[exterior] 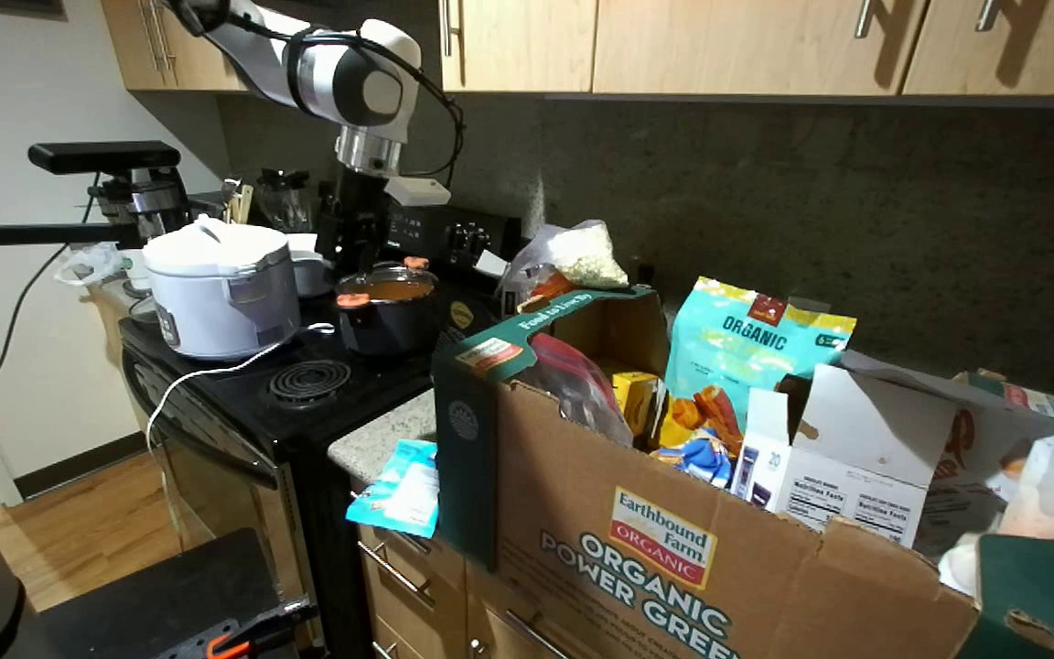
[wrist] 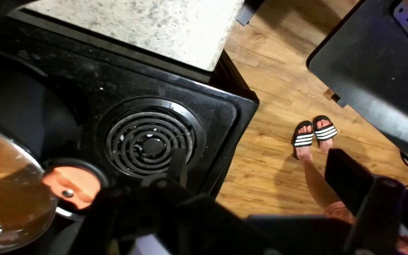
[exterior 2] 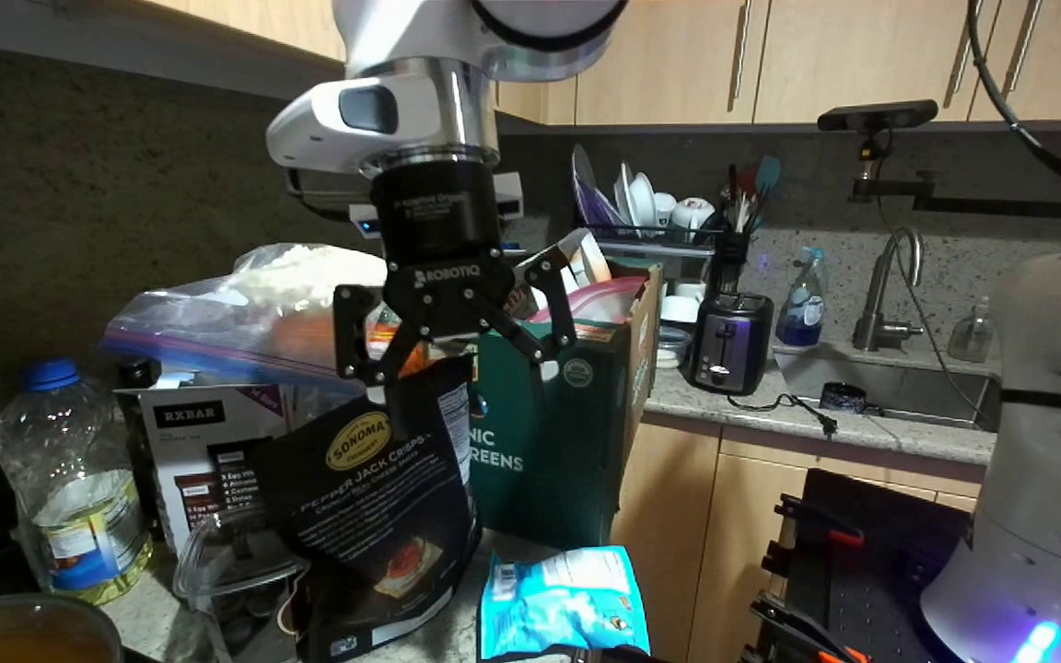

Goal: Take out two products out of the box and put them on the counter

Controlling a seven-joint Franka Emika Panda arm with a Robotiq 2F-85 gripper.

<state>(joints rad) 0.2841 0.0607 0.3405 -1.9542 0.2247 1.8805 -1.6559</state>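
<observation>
The brown and green cardboard box (exterior: 600, 599) stands on the speckled counter (exterior: 381, 435). It holds a turquoise "ORGANIC" pouch (exterior: 747, 352), a yellow pack (exterior: 634, 396), a blue wrapper (exterior: 701, 455) and an open white carton (exterior: 843, 480). A small bright blue packet (exterior: 403, 490) lies at the counter's front edge beside the box; it also shows in an exterior view (exterior 2: 563, 603). I cannot pick out a white bag with orange-red print. My gripper (exterior 2: 461, 379) is open and empty, its fingers spread. It hangs above the stove side, near the pot, away from the box.
A black stove (exterior: 307, 375) bears a white cooker (exterior: 220, 297) and a pot with orange handles (exterior: 385, 320). A black crisps bag (exterior 2: 383, 534), an RXBAR carton (exterior 2: 208, 433) and an oil bottle (exterior 2: 84, 497) stand by the box. A person's feet (wrist: 304, 140) show on the floor.
</observation>
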